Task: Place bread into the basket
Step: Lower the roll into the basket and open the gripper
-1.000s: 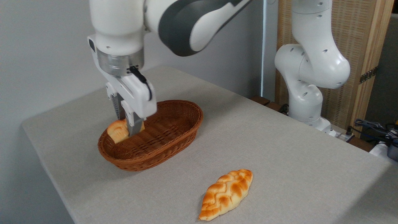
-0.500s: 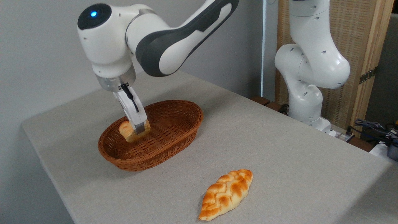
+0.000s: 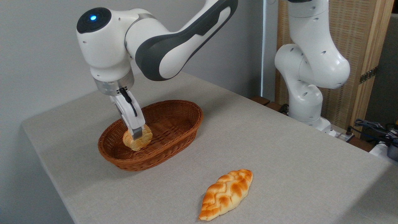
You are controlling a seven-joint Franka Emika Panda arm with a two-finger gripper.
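Note:
The bread (image 3: 134,143), a small round golden bun, sits low inside the left half of the brown wicker basket (image 3: 174,141). My gripper (image 3: 137,135) reaches down into the basket from above and is opening to let go of the bread, with one finger crossing the bun's front. The far finger is hidden behind the near one. I cannot tell whether the bun touches the basket floor.
A longer braided loaf (image 3: 226,194) lies on the grey table near the front edge, right of the basket. The arm's white base (image 3: 306,93) stands at the table's back right. The table's left edge (image 3: 46,165) runs close to the basket.
The gripper has turned and carried the bread from the basket's left rim area down toward its middle. The bun is now lower and rotated.

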